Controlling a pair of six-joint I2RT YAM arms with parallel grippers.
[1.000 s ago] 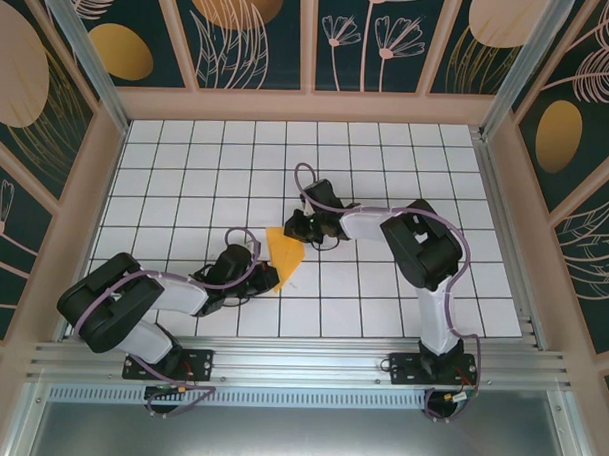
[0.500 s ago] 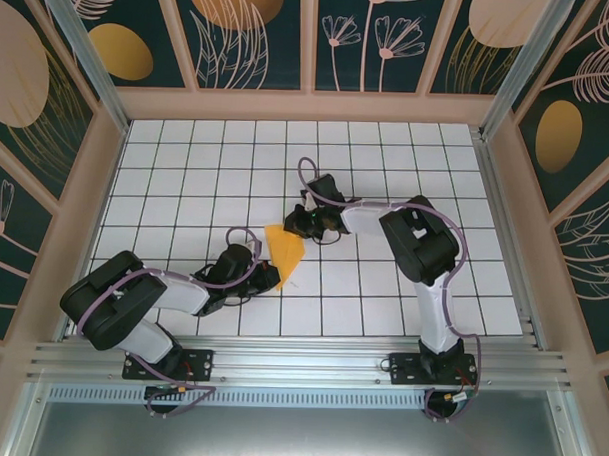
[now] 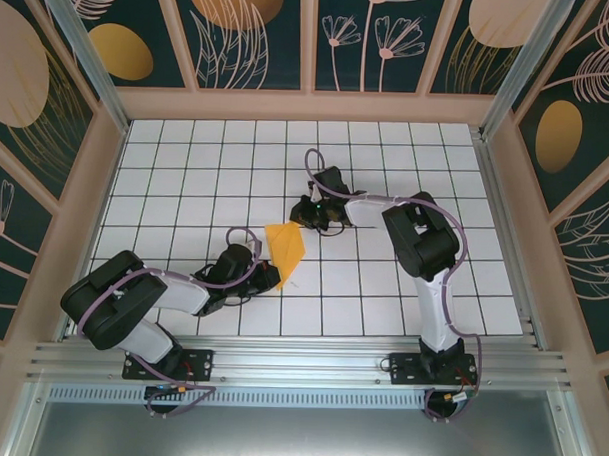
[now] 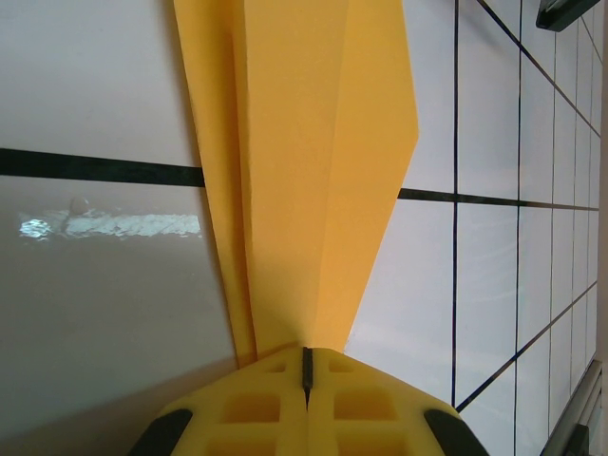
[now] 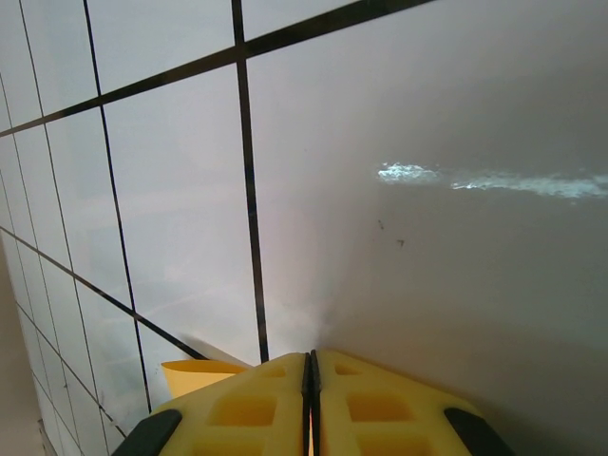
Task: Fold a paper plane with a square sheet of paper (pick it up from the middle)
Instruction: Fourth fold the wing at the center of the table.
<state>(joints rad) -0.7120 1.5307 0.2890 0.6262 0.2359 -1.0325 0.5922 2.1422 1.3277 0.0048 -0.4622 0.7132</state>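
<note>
Left gripper: In the left wrist view you see the left gripper [image 4: 306, 361] with its two yellow fingers [image 4: 380, 399] pressed together on the narrow end of the sheet of paper [image 4: 313, 161]. It is pinching the sheet.

Sheet of paper: Note that the orange-yellow sheet is folded, with long creases running away from the pinch. It widens from the fingers to a blunt corner on one side. From the top view you find it near the middle of the table [image 3: 382, 291], between the two grippers, tapering toward the left gripper.

Paper contact with table: The far part of the sheet lies low over the white tiles and crosses a black grid line [image 4: 95, 166]. You cannot tell whether it rests flat on the surface.

Right gripper: In the right wrist view the right gripper [image 5: 311, 370] has its fingers slightly apart, and nothing shows between them. It points down at the white tile surface.

Right gripper position: From the top view it sits just beside the far corner of the sheet. You can see a small edge of the paper beside its fingers at the wrist view's lower left. You cannot tell whether they touch.
</note>
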